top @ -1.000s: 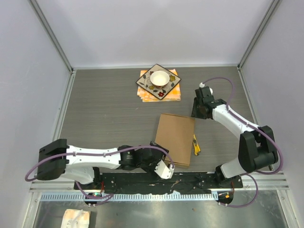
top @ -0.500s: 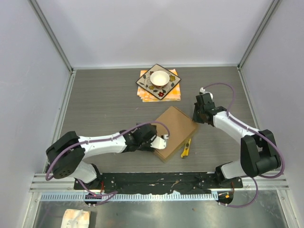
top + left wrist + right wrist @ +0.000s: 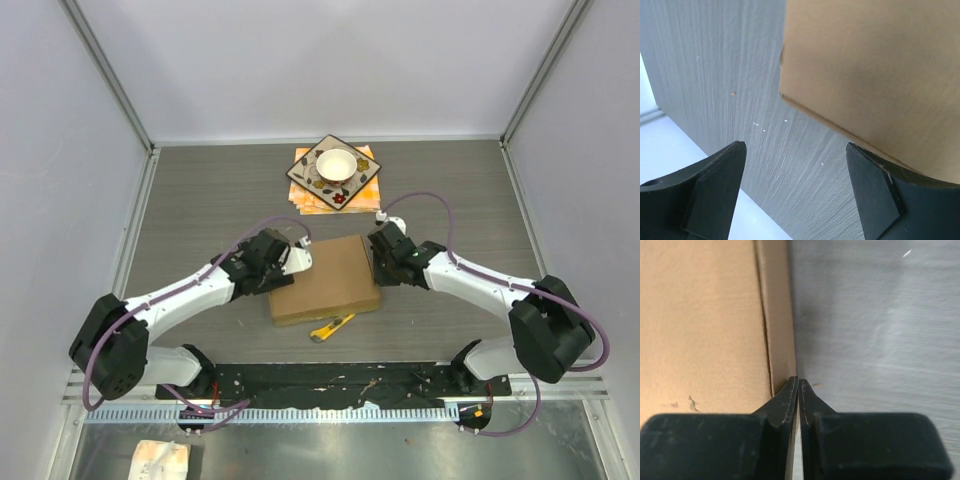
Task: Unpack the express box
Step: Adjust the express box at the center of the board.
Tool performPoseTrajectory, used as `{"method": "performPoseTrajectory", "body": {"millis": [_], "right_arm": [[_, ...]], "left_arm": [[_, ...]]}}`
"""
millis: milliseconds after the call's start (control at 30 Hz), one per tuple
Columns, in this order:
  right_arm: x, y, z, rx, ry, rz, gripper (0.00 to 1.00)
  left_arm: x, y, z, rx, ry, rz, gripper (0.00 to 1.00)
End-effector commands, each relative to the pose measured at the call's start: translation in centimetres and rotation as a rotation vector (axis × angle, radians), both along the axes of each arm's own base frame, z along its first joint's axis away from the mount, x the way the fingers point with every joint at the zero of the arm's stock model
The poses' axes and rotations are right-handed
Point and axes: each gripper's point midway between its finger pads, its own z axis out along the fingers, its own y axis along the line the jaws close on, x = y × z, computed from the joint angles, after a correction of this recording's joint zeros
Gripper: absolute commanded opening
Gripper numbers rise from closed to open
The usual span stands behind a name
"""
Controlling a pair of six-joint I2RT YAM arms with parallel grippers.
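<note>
Two tools bracket the express box (image 3: 325,282), which lies flat and closed on the counter (image 3: 200,200), a little toward you from the middle. Your left tool (image 3: 293,262) sits at the box's left side with its jaws spread wide; the left wrist view shows only bare counter and one cardboard corner between them, so it grips nothing. Your right tool (image 3: 378,262) is at the opposite side with its fingers (image 3: 785,405) pinched together on nothing, their joined tips at the outer edge of the box's side wall, clear of the seam below the top panel. That reads as a thin wedge set to pry or push at the side wall, while the open left tool is placed to brace the box against sliding; treat that as a judgement. A yellow utility knife (image 3: 331,328) lies just beside the near edge, untouched by either tool and within reach if the seal needs cutting. The patterned plate (image 3: 303,176) with its white bowl (image 3: 335,163) rests on an orange napkin (image 3: 368,200) toward the far wall, apart from the box, so mind it if the box gets shoved that way.
</note>
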Motion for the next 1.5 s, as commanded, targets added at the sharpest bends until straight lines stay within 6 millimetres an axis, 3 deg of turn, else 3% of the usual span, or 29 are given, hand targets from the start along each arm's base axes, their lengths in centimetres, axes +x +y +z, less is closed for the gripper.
{"method": "performPoseTrajectory", "body": {"millis": [0,100,133,233,267,400,600,933,1300,1467], "right_arm": [[-3.6,3.8,-0.2,0.128,0.095,0.049,0.11],[-4.1,3.1,-0.1,0.099,0.095,0.035,0.15],[-3.9,2.8,0.2,0.084,0.079,0.024,0.25],[-3.5,2.0,2.0,0.066,0.035,0.014,0.37],[-3.3,1.7,2.5,0.061,0.015,0.002,0.38],[-2.9,2.6,5.4,0.146,-0.042,0.008,0.4],[-3.4,3.9,6.1,0.236,-0.042,0.016,0.3],[-4.1,4.7,4.0,0.21,-0.001,0.036,0.25],[-4.8,3.2,1.4,0.136,0.036,0.023,0.2],[-5.0,3.4,0.6,0.144,0.046,0.029,0.21]], "left_arm": [[2.4,-2.5,3.8,-0.279,-0.039,0.072,0.86],[2.6,-1.5,5.1,-0.345,-0.04,0.125,0.86],[2.2,-1.8,5.6,-0.392,-0.015,0.112,0.86],[0.6,-0.4,6.6,-0.436,0.026,0.116,0.86],[-0.1,-0.2,7.8,-0.464,0.018,0.102,0.87],[-2.9,0.1,8.9,-0.535,0.091,0.063,0.88],[-4.8,0.4,8.1,-0.571,0.132,0.064,0.88],[-5.2,0.6,7.1,-0.587,0.164,0.118,0.88],[-5.1,0.6,6.7,-0.595,0.154,0.125,0.88],[-5.0,0.6,6.7,-0.6,0.143,0.125,0.88]]}}
